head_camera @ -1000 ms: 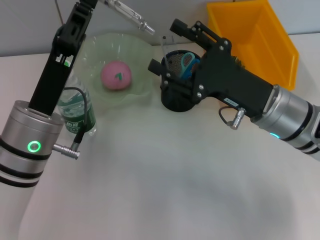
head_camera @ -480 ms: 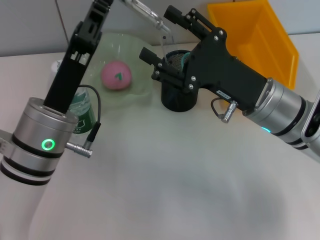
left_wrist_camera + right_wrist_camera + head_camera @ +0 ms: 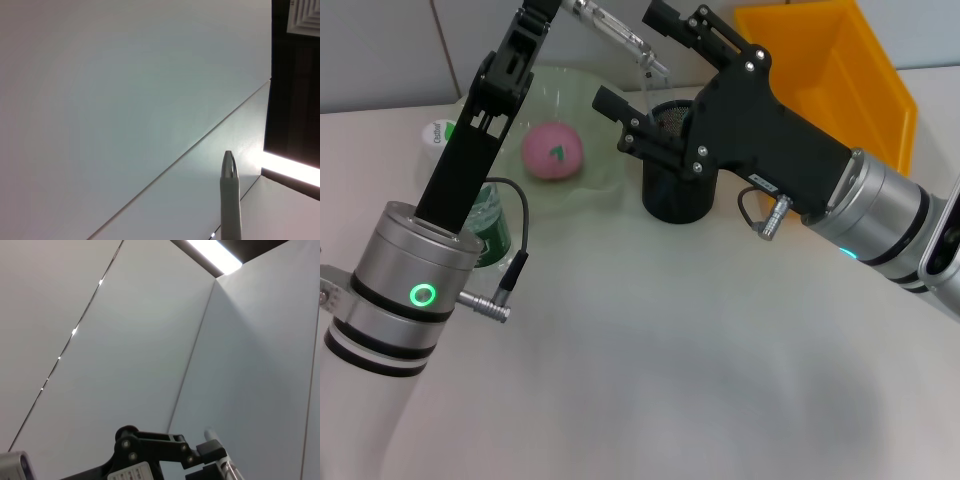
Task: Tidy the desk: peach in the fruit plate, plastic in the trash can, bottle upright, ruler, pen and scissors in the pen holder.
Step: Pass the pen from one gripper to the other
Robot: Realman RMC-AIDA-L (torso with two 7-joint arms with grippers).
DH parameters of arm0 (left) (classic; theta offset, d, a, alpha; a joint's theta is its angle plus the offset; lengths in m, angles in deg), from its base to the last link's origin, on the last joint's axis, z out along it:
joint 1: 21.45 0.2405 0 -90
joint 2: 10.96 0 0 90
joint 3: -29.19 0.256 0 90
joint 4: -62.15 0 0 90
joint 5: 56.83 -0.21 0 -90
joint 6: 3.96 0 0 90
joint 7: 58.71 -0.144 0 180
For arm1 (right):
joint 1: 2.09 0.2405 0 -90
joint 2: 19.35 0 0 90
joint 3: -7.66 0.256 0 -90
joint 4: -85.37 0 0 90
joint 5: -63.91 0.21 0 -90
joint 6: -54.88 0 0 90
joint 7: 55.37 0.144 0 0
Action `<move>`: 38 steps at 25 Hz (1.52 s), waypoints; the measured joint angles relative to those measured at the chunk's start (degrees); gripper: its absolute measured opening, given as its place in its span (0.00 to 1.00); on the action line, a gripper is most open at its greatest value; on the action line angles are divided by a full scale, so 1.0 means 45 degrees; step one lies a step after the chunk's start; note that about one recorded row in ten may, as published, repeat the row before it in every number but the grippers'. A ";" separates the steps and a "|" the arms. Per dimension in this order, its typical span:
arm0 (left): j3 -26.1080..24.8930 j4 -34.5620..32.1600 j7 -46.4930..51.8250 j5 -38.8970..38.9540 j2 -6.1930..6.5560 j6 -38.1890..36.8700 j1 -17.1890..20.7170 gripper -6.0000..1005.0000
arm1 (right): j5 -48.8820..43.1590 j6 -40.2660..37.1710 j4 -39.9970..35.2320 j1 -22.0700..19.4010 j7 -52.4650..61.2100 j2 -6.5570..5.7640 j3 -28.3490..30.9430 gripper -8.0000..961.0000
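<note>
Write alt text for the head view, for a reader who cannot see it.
The left arm holds a clear pen high above a black mesh pen holder, while the right gripper, fingers open, hangs over the holder's rim. Behind sit a pink peach in a pale green fruit plate, an upright bottle and a yellow bin.

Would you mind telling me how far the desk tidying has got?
Done: the pink peach lies in the pale green fruit plate, and the green-labelled plastic bottle stands upright. In hand: the left gripper holds a clear silver-tipped pen above the black mesh pen holder; the right gripper hovers open there. Left: dropping the pen in.
</note>
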 joint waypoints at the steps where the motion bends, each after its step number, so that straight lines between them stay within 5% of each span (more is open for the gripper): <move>1: -0.0005 0.0047 -0.0001 -0.0035 0.0000 0.0001 0.0017 0.15 | 0.0000 0.0000 0.0003 0.0028 -0.0001 0.0000 0.0008 0.81; 11: -0.0011 0.0064 -0.0038 -0.0042 -0.0001 0.0022 0.0027 0.15 | 0.0000 -0.0003 0.0036 0.0080 -0.0011 0.0000 0.0115 0.81; 19: -0.0012 0.0056 -0.0045 -0.0042 0.0000 0.0022 0.0024 0.15 | 0.0000 0.0030 0.0181 0.0200 -0.0015 0.0000 0.0334 0.67; 24: -0.0011 0.0045 -0.0046 -0.0040 0.0000 0.0044 0.0006 0.15 | 0.0000 0.0046 0.0184 0.0238 -0.0016 0.0000 0.0341 0.43; 29: -0.0011 0.0044 -0.0047 -0.0040 0.0000 0.0090 -0.0011 0.15 | -0.0002 0.0061 0.0184 0.0266 -0.0016 0.0007 0.0344 0.31; 38: -0.0011 0.0041 -0.0046 -0.0040 0.0000 0.0115 -0.0002 0.15 | -0.0002 0.0072 0.0185 0.0270 -0.0015 0.0020 0.0344 0.29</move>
